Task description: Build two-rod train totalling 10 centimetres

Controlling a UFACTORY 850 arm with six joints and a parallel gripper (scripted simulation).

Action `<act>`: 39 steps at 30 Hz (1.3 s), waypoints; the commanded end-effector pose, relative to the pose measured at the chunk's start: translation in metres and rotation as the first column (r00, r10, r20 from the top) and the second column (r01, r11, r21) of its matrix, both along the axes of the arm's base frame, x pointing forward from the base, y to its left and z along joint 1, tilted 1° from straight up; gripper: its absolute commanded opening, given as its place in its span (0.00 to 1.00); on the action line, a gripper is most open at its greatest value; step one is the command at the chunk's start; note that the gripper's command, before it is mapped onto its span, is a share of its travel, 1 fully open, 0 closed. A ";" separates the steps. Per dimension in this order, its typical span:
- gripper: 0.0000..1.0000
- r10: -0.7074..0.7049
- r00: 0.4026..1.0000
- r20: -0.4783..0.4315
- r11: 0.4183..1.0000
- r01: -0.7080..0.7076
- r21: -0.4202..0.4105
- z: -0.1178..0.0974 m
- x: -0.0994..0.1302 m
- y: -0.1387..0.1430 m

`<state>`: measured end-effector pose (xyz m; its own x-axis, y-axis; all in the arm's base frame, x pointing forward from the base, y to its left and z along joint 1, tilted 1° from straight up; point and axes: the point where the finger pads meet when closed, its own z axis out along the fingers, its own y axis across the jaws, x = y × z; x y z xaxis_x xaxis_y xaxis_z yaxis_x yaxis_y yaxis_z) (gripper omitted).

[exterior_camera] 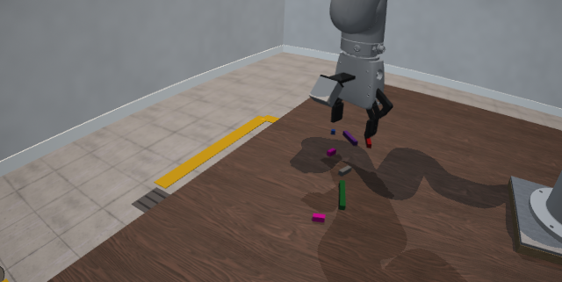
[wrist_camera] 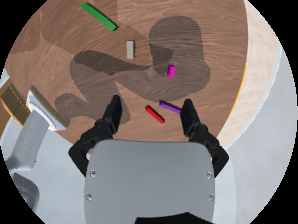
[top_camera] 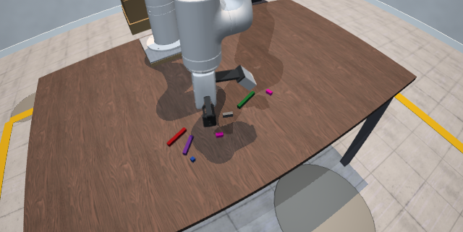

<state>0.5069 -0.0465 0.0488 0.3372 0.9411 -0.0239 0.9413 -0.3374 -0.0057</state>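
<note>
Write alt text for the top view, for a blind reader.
The robot's end effector hangs open above a brown wooden table, where seven small rods lie scattered: green, red, purple, grey, blue and two magenta. No two rods form a train.

The top view looks steeply down on the desk point(top_camera: 108, 174) point(exterior_camera: 246, 247) point(wrist_camera: 220, 45) from well above; the exterior view looks slantwise from lower and closer, towards a room corner. The wrist view looks past the hand point(top_camera: 209, 121) point(exterior_camera: 353, 126) point(wrist_camera: 152, 112) at the desk's rod area, which all three share.
</note>
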 end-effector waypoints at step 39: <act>1.00 0.980 0.200 0.013 0.200 -0.979 0.033 0.001 0.001 -0.023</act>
